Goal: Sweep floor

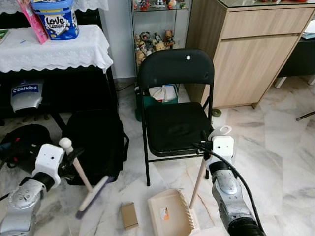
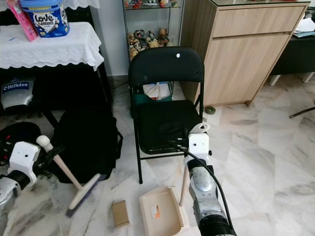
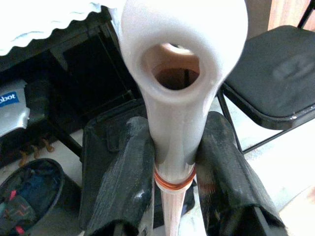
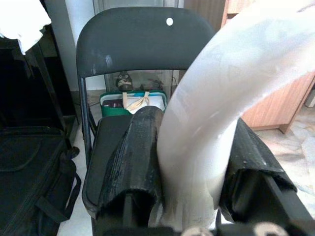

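I have the left gripper (image 3: pixel 174 167) clamped on the pale handle of the hand broom (image 1: pixel 91 194), both black fingers (image 3: pixel 123 172) pressed flat against the shaft just below its hollow end cap. The broom slants down from the gripper toward the marble floor (image 1: pixel 275 147), with its bristle head low, near the floor and in front of the black bag (image 1: pixel 96 142); the head is blurred, so I cannot tell whether it touches. The right gripper (image 4: pixel 189 162) is shut on the looped top of the dustpan's handle, and the cream dustpan (image 1: pixel 170 214) sits on the floor directly below, in front of the black folding chair (image 1: pixel 174 108). A small tan box lies flat on the floor between broom head and dustpan, just beside the pan. I judge both tools to be light, rigid plastic with smooth, fairly slippery handles, so a grip high on the shaft gives reach but lets the head swing and twist. The copper-coloured ring (image 3: pixel 173 181) on the broom shaft sits just under my fingers and should act as a stop against sliding. The bristles will flex; the small box may skid ahead of them, so I expect it to need a low, shallow stroke toward the pan's toothed edge (image 1: pixel 184 204).
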Available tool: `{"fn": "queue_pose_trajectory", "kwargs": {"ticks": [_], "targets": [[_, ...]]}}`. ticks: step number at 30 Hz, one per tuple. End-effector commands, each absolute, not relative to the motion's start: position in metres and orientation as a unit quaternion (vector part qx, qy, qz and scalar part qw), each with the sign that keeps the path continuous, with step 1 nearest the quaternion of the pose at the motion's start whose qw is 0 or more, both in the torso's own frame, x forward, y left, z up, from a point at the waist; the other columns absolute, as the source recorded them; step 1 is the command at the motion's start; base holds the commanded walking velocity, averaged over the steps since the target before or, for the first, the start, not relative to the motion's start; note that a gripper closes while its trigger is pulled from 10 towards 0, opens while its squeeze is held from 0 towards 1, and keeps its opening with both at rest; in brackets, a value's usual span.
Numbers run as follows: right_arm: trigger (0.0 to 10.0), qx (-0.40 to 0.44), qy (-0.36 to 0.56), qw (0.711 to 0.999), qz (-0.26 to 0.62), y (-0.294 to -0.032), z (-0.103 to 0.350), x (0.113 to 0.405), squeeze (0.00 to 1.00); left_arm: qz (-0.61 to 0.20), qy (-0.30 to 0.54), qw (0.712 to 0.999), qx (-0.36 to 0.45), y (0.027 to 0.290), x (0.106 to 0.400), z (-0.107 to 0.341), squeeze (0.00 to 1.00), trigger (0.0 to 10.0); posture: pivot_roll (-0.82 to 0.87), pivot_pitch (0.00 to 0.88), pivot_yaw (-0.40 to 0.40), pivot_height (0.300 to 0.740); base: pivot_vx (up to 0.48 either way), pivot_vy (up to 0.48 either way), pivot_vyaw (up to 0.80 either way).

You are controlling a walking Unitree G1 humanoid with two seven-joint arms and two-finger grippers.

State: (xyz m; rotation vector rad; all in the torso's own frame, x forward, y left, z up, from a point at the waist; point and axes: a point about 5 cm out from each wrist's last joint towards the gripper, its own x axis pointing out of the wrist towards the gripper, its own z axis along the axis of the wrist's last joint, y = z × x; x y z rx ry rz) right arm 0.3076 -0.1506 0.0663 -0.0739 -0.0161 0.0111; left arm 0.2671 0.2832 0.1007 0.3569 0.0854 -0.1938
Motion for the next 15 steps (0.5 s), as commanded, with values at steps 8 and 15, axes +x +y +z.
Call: {"fn": "queue_pose_trajectory", "kwargs": {"ticks": [8, 15], "targets": [[10.0, -0.033, -0.025, 0.999, 0.003, -0.151, 0.074, 0.312, 0.00, -0.060, 0.014, 0.970, 0.237, 0.289, 0.279, 0.123, 0.00, 10.0, -0.07, 0.037, -0.001, 0.740, 0.000, 0.000, 0.00], [10.0, -0.033, -0.023, 0.999, 0.006, -0.150, 0.074, 0.313, 0.00, 0.028, 0.039, 0.955, 0.293, 0.308, 0.285, 0.127, 0.00, 10.0, -0.06, 0.057, -0.005, 0.740, 0.000, 0.000, 0.00]]}}
